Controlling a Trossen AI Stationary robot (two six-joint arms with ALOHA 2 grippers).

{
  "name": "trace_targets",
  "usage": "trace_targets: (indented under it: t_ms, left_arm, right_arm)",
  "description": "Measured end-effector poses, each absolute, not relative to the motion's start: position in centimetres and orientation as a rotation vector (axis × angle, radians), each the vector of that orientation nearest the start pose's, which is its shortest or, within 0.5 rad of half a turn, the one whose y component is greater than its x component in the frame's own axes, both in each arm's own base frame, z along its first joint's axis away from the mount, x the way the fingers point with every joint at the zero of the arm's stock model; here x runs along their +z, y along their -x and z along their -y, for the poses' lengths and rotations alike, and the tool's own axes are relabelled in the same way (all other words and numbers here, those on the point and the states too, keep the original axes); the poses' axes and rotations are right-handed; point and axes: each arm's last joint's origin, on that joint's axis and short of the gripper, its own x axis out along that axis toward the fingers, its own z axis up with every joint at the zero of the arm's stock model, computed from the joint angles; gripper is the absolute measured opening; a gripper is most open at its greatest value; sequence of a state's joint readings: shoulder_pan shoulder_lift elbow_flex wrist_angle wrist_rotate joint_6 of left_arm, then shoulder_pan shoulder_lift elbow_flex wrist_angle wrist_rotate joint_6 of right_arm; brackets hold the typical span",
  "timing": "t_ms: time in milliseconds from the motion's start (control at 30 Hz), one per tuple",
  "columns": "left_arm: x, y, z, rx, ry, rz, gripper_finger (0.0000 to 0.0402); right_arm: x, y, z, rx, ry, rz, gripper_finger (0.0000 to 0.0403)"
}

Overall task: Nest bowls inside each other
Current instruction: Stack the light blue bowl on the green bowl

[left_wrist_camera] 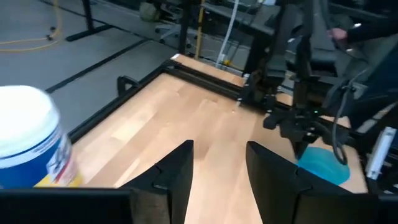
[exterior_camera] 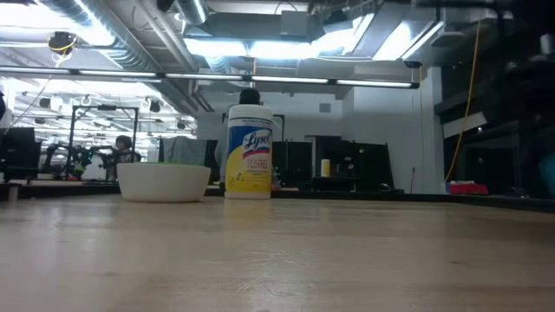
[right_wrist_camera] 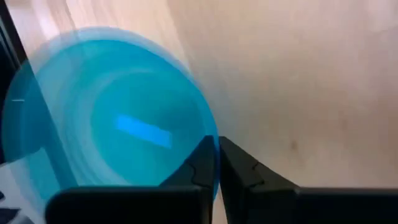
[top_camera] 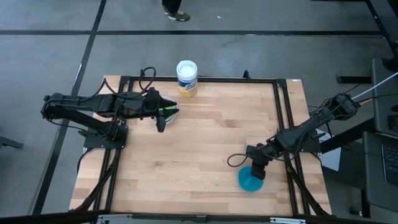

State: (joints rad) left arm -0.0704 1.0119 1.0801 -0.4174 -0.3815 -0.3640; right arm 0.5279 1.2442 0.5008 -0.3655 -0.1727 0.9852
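A teal bowl sits near the table's front right, also seen in the right wrist view and far off in the left wrist view. My right gripper is shut on its rim. At the far left stands a white bowl with green showing inside it, partly hidden under my left gripper. That gripper hovers above the table, open with nothing between its fingers. Neither gripper shows in the low view. My right gripper pinches the teal bowl's rim on the side toward the table's far edge, one finger inside the bowl and the other outside. The fingers slant down from above. The bowl stays upright and seems to rest on the table.
A tall white container with a blue and yellow label stands at the far edge, right of the white bowl. A black frame runs round the wooden table. The table's middle is bare wood.
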Motion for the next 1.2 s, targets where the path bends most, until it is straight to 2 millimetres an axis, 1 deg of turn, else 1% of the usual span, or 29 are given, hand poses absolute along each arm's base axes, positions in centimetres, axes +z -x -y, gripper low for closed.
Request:
trace_targets:
  t_ms: [100, 167, 233, 300, 400, 467, 533, 633, 733, 833, 900, 967, 1100, 1200]
  left_arm:
    - [36.6, -20.7, 0.3, 0.41, 0.286, -0.327, 0.0143]
    - [36.2, -20.5, 0.2, 0.445, 0.293, -0.364, 0.0143]
    - [36.0, -20.3, 0.1, 0.486, 0.302, -0.379, 0.0143]
    - [35.8, -20.2, -0.1, 0.547, 0.322, -0.377, 0.0143]
    - [35.6, -20.1, -0.8, 0.609, 0.367, -0.379, 0.0143]
    - [35.5, -20.1, -1.4, 0.633, 0.412, -0.374, 0.0143]
    - [35.5, -20.1, -2.1, 0.659, 0.439, -0.367, 0.0143]
    - [35.2, -20.3, -3.0, 0.709, 0.459, -0.369, 0.0143]
    - [34.5, -21.2, -3.8, 0.721, 0.467, -0.401, 0.0139]
    - [33.7, -22.8, -4.2, 0.657, 0.435, -0.451, 0.0131]
    - [33.4, -24.0, -4.3, 0.601, 0.433, -0.44, 0.0128]
    - [33.0, -24.8, -4.3, 0.588, 0.447, -0.445, 0.0128]
    - [32.6, -25.3, -4.8, 0.621, 0.492, -0.43, 0.0134]
    - [32.4, -25.3, -5.4, 0.649, 0.512, -0.428, 0.014]
  right_arm:
    - [14.6, -17.6, -9.3, 0.006, -0.637, -1.279, 0.0008]
    - [14.7, -18.3, -8.1, -0.02, -0.63, -1.246, 0.0006]
    - [15.2, -19.3, -6.5, -0.072, -0.62, -1.187, 0.0005]
    - [16.1, -20.5, -4.6, -0.141, -0.6, -1.103, 0.0005]
    - [18.7, -22.7, -1.3, -0.239, -0.555, -0.946, 0.0003]
    - [21.0, -24.5, 1.0, -0.29, -0.511, -0.834, 0.0003]
    - [23.2, -26.1, 3.2, -0.331, -0.446, -0.762, 0.0003]
    - [25.9, -28.8, 6.1, -0.373, -0.333, -0.714, 0.0002]
    - [28.0, -31.6, 8.4, -0.412, -0.233, -0.694, 0.0001]
    - [29.4, -34.1, 10.0, -0.46, -0.137, -0.723, 0.0001]
    - [30.1, -35.2, 10.8, -0.472, -0.088, -0.74, 0.0001]
    - [30.9, -36.2, 11.4, -0.47, -0.054, -0.741, 0.0001]
    - [31.8, -36.8, 12.0, -0.474, -0.016, -0.73, 0.0001]
    - [32.1, -36.8, 12.2, -0.471, 0.004, -0.726, 0.0001]
